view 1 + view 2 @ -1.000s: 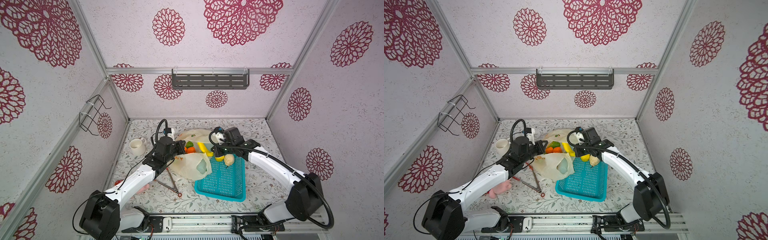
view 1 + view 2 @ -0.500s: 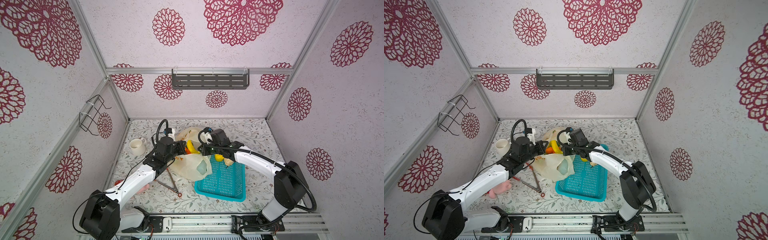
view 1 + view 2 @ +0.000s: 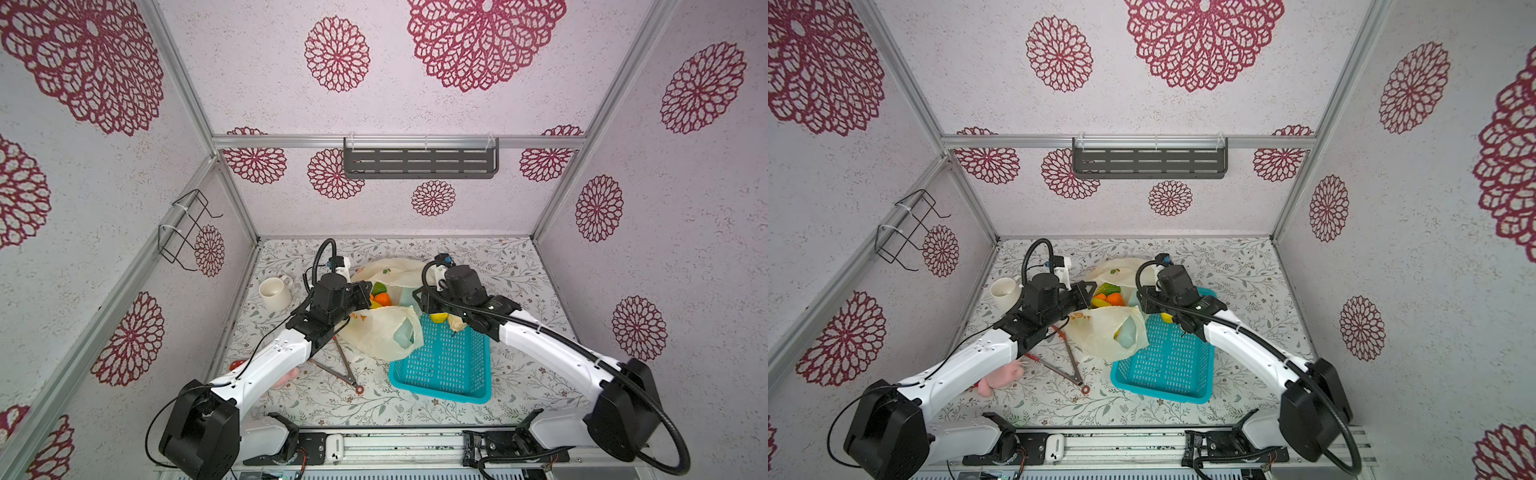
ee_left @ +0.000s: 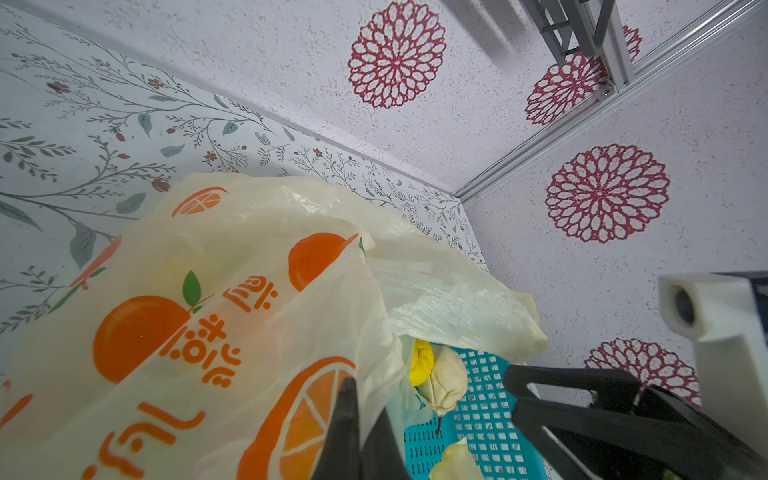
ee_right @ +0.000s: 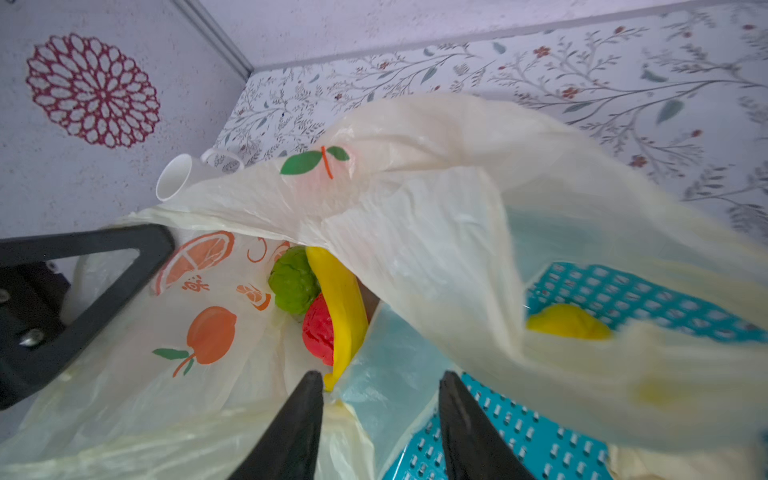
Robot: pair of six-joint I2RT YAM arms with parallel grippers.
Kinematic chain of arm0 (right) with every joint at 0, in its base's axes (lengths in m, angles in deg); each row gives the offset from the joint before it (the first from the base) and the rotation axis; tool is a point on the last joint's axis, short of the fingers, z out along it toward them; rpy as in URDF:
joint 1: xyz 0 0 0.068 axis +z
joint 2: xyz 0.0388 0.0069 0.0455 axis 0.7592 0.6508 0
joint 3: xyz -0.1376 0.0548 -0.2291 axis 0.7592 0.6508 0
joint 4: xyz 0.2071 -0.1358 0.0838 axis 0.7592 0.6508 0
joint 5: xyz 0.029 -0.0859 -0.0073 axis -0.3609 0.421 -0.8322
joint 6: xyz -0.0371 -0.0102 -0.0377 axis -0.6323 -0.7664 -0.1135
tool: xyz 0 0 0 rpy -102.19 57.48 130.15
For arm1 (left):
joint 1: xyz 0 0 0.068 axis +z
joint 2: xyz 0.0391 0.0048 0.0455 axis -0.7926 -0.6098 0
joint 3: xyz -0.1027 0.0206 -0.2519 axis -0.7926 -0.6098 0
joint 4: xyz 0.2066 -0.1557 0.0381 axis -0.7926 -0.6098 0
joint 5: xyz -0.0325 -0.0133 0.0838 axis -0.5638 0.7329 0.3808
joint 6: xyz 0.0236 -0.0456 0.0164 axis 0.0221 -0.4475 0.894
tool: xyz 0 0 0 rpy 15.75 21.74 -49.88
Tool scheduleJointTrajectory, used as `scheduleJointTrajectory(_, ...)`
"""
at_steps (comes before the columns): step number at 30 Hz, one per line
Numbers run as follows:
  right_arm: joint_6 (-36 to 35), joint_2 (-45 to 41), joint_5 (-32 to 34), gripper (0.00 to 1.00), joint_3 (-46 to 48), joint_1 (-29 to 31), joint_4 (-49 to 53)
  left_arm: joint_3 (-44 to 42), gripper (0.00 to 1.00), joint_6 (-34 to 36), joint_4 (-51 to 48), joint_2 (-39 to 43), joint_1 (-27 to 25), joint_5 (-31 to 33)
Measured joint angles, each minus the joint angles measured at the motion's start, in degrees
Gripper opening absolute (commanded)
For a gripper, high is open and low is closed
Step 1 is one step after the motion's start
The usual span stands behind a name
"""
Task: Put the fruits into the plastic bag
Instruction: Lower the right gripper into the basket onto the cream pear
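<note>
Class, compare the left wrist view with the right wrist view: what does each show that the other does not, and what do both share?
Only the left wrist view shows most of the whitish lumpy fruit lying in the turquoise basket. Only the right wrist view shows the green ball, banana and red ball inside the plastic bag, plus a white mug. Both show the bag, the basket and a yellow fruit in the basket.

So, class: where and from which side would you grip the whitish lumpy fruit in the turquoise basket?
Likely from above, across the bulging middle of the whitish fruit: the yellow piece crowds one side, and the basket wall and bag block sideways approaches.
</note>
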Motion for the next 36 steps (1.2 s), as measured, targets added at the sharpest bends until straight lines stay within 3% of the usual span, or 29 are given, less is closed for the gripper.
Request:
scheduleJointTrajectory(4, 3.04, -6.73, 3.98, 0.64, 5.64, -3.8, 2.91, 0.0, 0.0, 0.0, 0.07, -0.02, -0.09, -0.02)
scheduleJointTrajectory(8, 5.07, -7.17, 5.84, 0.7, 8.48, -8.2, 6.64, 0.0, 0.0, -0.02, 0.15, -0.46, -0.11, -0.09)
scheduleJointTrajectory(15, 5.6, 2.14, 5.77, 0.71, 7.69, -12.07, 11.76, 0.0, 0.0, 0.0, 0.13, -0.94, -0.13, -0.07)
scheduleJointTrajectory(36, 5.11, 20.17, 8.66, 0.72, 0.63, -12.15, 12.9, 0.0, 0.0, 0.09, 0.02, 0.07, -0.2, 0.39)
